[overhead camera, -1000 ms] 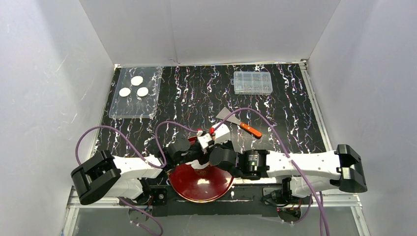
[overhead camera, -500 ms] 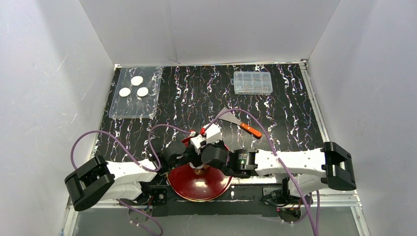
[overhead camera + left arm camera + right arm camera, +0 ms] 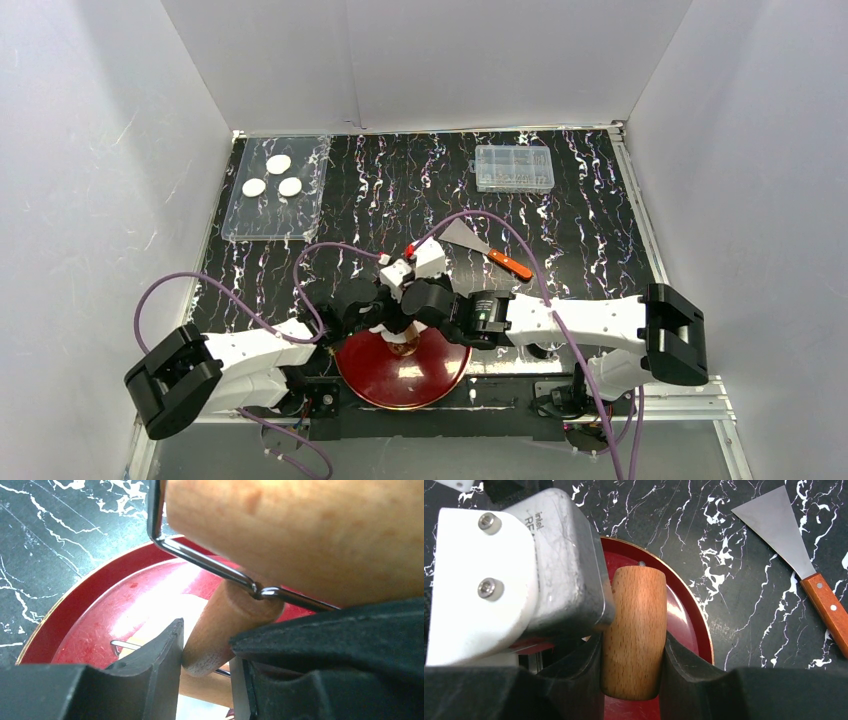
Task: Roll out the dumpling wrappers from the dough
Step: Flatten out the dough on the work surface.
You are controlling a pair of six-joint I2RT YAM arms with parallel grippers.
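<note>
Working over the red plate (image 3: 400,385) at the near edge of the table (image 3: 380,200), both arms share one wooden roller (image 3: 634,630); the left pincer (image 3: 207,645) is closed partway onto its slim handle, the right pincer (image 3: 631,655) clamped around the thick barrel; a pale patch on the plate beneath looks like the dough (image 3: 160,617), though glare blurs it, so rolling seems mid-course; a scraper (image 3: 485,248) lies beyond; far left, three dumpling wrappers (image 3: 271,176) sit finished on a clear tray (image 3: 240,225); a clear box (image 3: 514,168) stands far right; only "intel" and "REA" can be read, on the silver camera housing (image 3: 559,555).
</note>
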